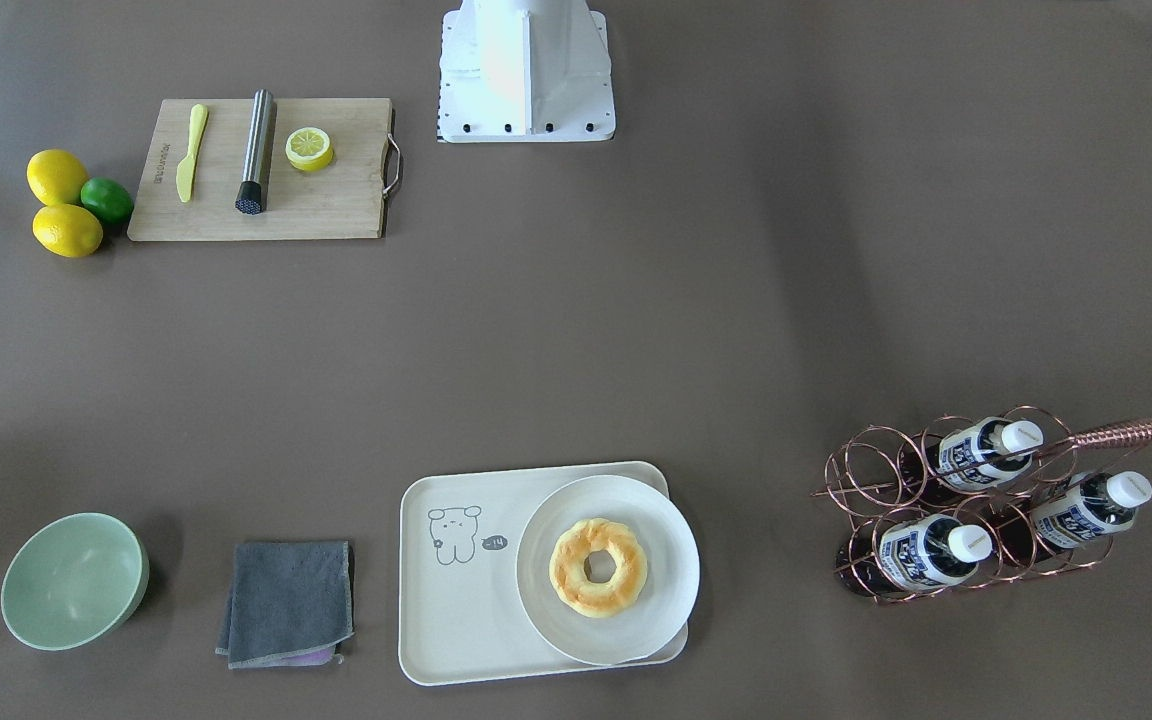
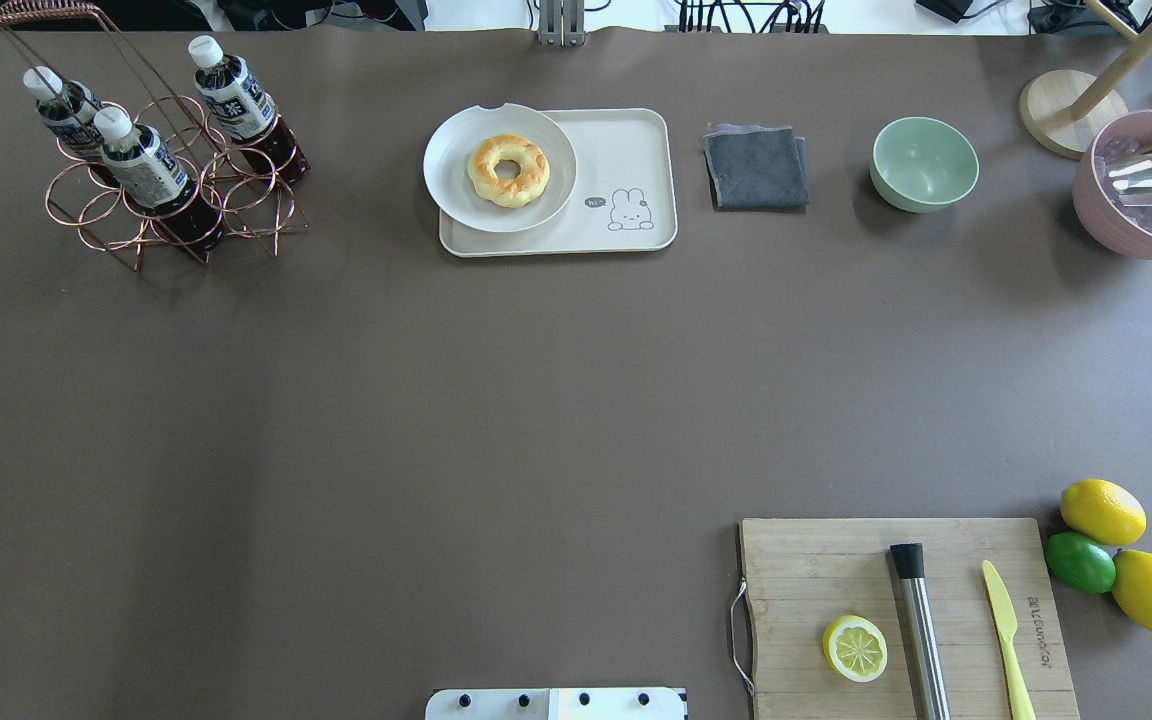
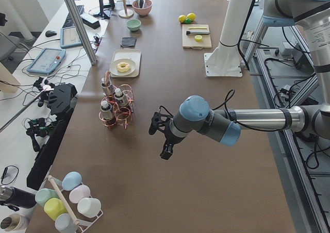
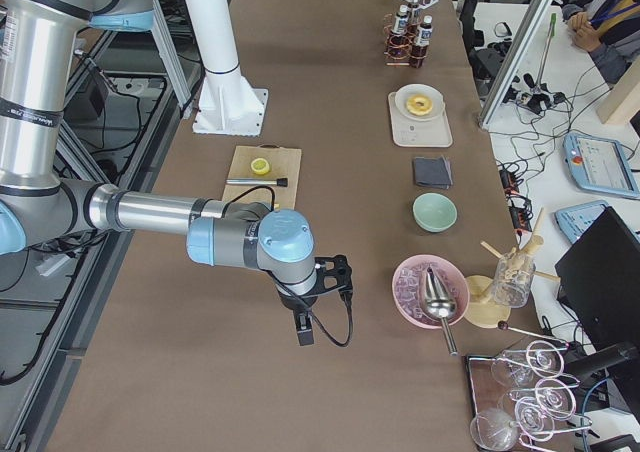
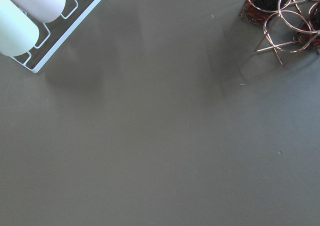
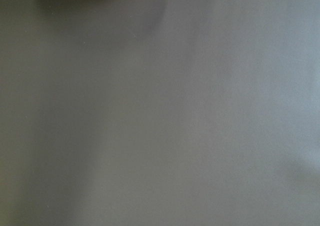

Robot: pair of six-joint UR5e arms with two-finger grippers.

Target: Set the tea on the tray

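Observation:
Three tea bottles stand in a copper wire rack point(image 1: 861, 470): one point(image 1: 984, 450), a second point(image 1: 1086, 508) and a third point(image 1: 931, 552). In the overhead view they point(image 2: 141, 165) are at the far left. The cream tray point(image 1: 456, 620) with the bunny drawing lies at the table's far middle point(image 2: 636, 150), with a round white plate point(image 1: 671, 560) and a donut point(image 1: 598, 567) on one half. My left gripper point(image 3: 159, 138) hovers over bare table near the rack. My right gripper point(image 4: 335, 277) hovers near a pink bowl. Both are open.
A grey cloth point(image 2: 756, 167), a green bowl point(image 2: 924, 163) and a pink bowl of ice point(image 2: 1141, 190) lie right of the tray. A cutting board point(image 2: 836, 570) with half lemon, steel rod and knife, and lemons and a lime point(image 2: 1081, 562), sit front right. A cup rack point(image 5: 30, 16) shows.

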